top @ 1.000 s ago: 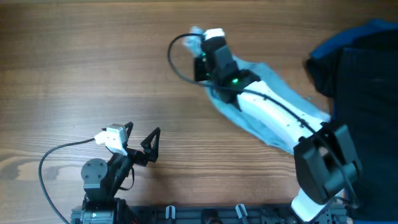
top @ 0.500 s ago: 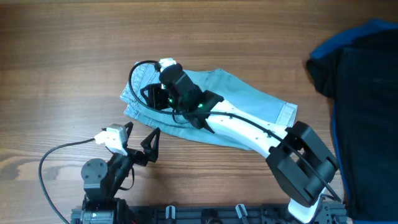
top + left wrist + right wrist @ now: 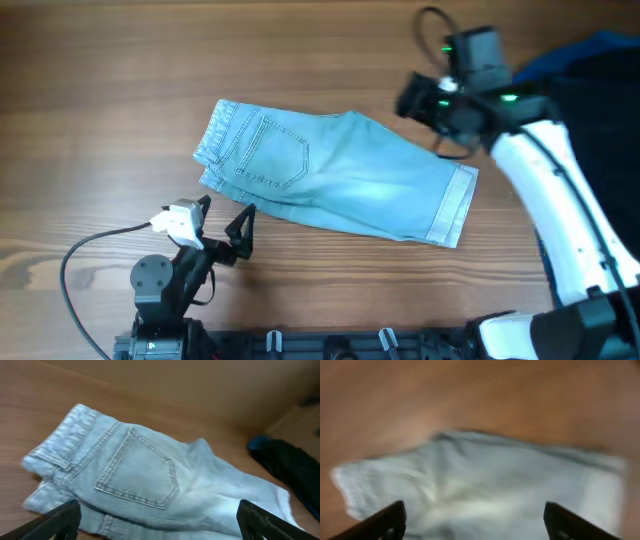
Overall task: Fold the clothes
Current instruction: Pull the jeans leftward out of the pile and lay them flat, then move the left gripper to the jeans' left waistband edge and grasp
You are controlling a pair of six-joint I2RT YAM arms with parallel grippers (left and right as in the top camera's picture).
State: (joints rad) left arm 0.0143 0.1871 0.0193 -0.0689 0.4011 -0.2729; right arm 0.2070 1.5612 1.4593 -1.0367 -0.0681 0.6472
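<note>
The pale blue denim shorts (image 3: pixel 330 175) lie flat on the wooden table, waistband at the left, a stitched back pocket facing up and the hem at the right. My right gripper (image 3: pixel 418 100) hovers open just beyond the shorts' upper right corner and holds nothing. Its own view is blurred, with the shorts (image 3: pixel 485 480) spread under the open right gripper (image 3: pixel 475 521). My left gripper (image 3: pixel 227 210) stands open at the shorts' near edge, empty. Between the left gripper's (image 3: pixel 160 525) dark fingers (image 3: pixel 55 522) the pocket and waistband of the shorts (image 3: pixel 145 475) show.
A pile of black and bright-blue clothes (image 3: pixel 585 110) lies at the table's right edge, also seen as black fabric (image 3: pixel 295 467) in the left wrist view. The arm bases and a rail run along the front edge (image 3: pixel 330 345). Bare wood (image 3: pixel 120 90) lies to the left.
My right gripper carried the shorts leftward, opened, let go near the waistband and swung back up to the right. The shorts now lie spread flat. The left arm has not moved.
</note>
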